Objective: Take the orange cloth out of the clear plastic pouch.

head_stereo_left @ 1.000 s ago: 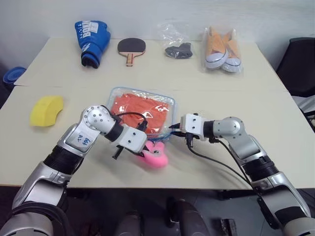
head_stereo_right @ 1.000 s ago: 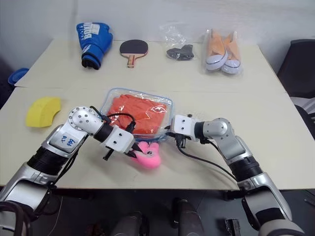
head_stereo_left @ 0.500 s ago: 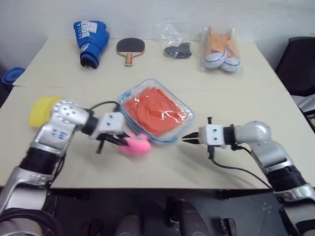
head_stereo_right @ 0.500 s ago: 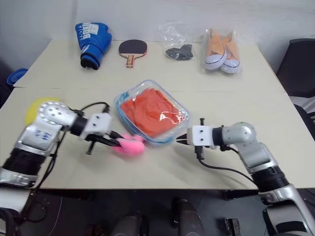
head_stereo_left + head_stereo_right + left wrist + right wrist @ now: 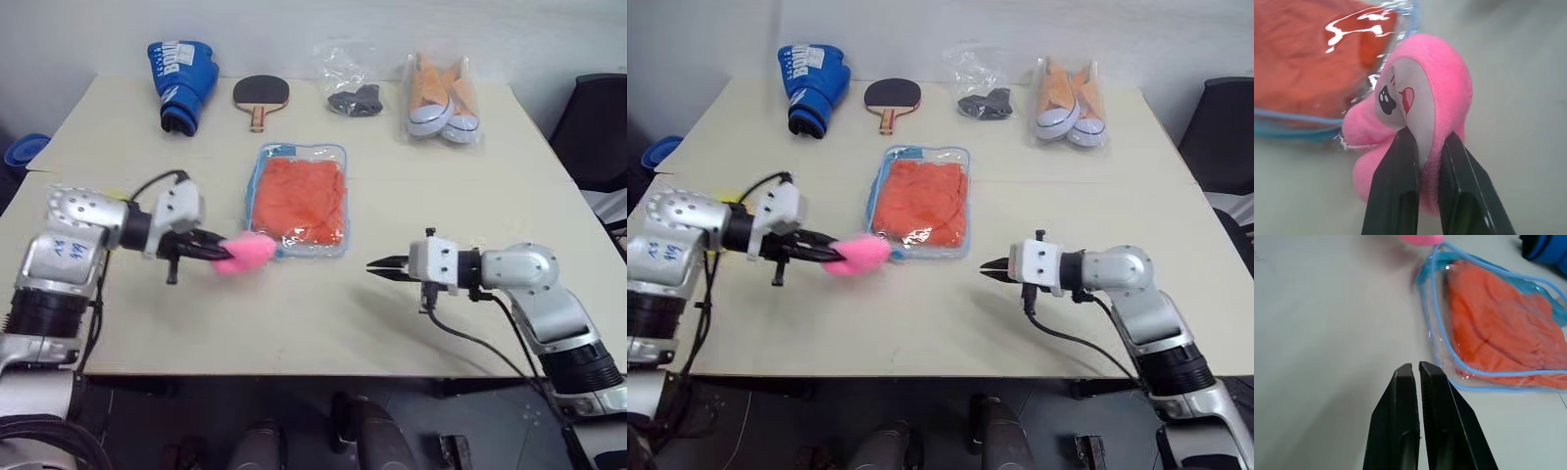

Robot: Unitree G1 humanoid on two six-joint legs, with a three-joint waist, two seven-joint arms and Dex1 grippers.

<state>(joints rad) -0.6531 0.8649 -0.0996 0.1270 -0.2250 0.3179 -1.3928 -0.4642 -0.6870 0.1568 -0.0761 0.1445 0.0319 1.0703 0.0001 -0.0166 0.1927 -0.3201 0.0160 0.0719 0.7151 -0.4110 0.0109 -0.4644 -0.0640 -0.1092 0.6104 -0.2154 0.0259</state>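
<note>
1. Right tool nearest, closed on nothing, clear of pouch.
2. Left tool pinches pink plush charm at pouch corner.
3. Clear plastic pouch flat mid-worktop: light, slick; grab trim.
4. Orange cloth inside: soft, pinch a fold.

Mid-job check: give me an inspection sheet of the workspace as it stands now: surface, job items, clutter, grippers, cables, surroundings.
Surface: beige table, seam across its middle.
Job's things: orange cloth inside the clear plastic pouch, lying flat mid-table.
Clutter: blue boxing glove, paddle, bagged dark item, bagged orange shoes along the far edge.
Grippers: left gripper jaws shut on the pouch's pink plush charm; right gripper jaws shut, holding nothing, apart from the pouch.
Cables: black cable under the right forearm; black cable loop at the left wrist.
Surroundings: dark chair at right; blue object at left.
</note>
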